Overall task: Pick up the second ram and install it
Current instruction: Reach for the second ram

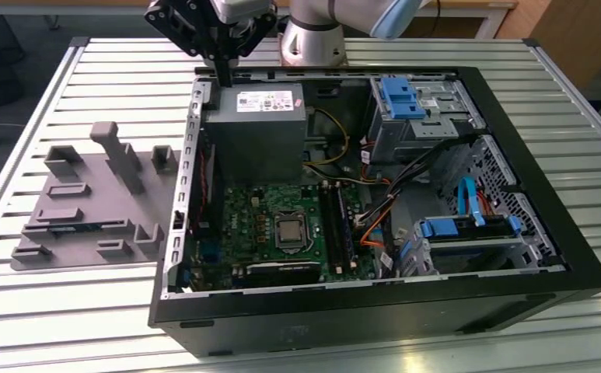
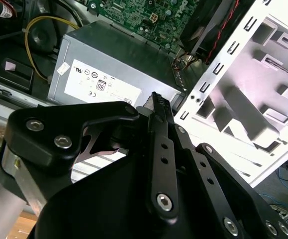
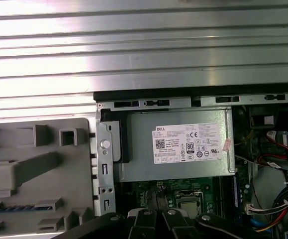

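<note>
The second ram (image 1: 76,228) is a thin blue-green stick lying in a slot of the grey holder block (image 1: 92,202) on the exterior view's left, outside the computer case. In the first wrist view the ram (image 3: 18,208) shows as a blue strip in the same block. My gripper (image 1: 222,78) hangs above the case's back left corner, over the edge of the grey power supply (image 1: 253,128), well away from the ram. Its black fingers (image 3: 146,219) are shut with nothing between them; in the second wrist view the gripper (image 2: 157,99) points toward the power supply (image 2: 114,64).
The open black computer case (image 1: 549,233) lies on a slatted metal table (image 1: 30,311). Inside are the green motherboard (image 1: 248,217) with long black memory slots (image 1: 333,225), loose cables (image 1: 383,217) and blue drive brackets (image 1: 466,229). The arm's base (image 1: 316,39) stands behind the case.
</note>
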